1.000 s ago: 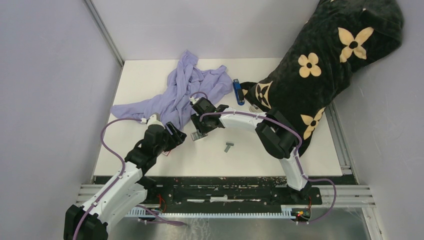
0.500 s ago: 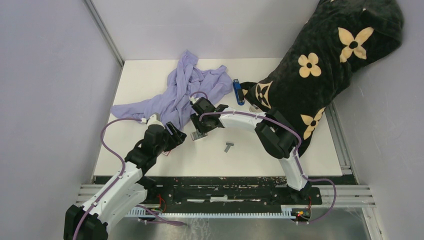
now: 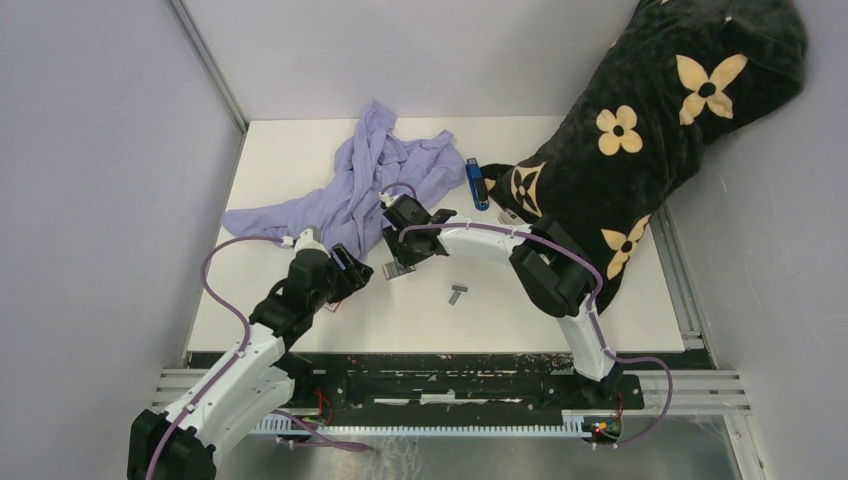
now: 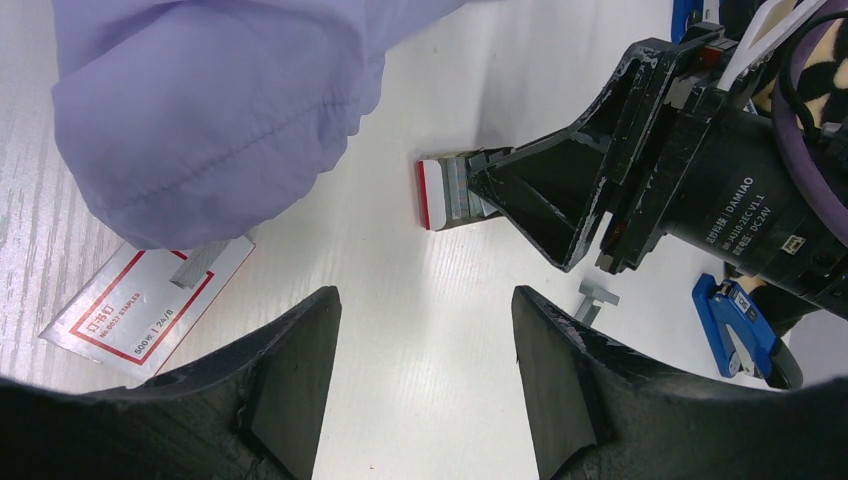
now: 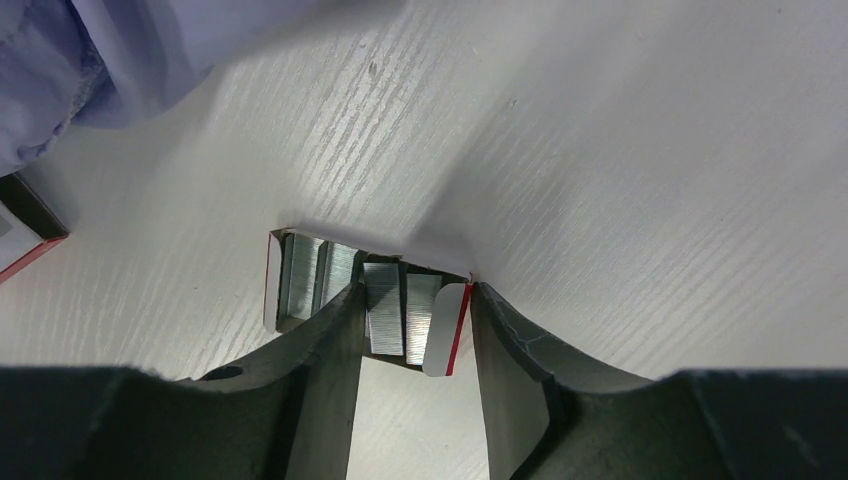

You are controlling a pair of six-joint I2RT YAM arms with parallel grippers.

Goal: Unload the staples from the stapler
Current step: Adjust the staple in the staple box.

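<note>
Bright, even overhead light, soft shadows, mild glare on the white table (image 5: 335, 175), wrist-view foregrounds slightly blurred.

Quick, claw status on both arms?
Left claw: open, empty.
Right claw: jaws either side of the staples in their cardboard tray; grip cannot be told.

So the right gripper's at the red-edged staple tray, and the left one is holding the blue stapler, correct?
Not quite: the left gripper is open and empty, as the left wrist view shows. The right gripper is at the staple tray.
</note>
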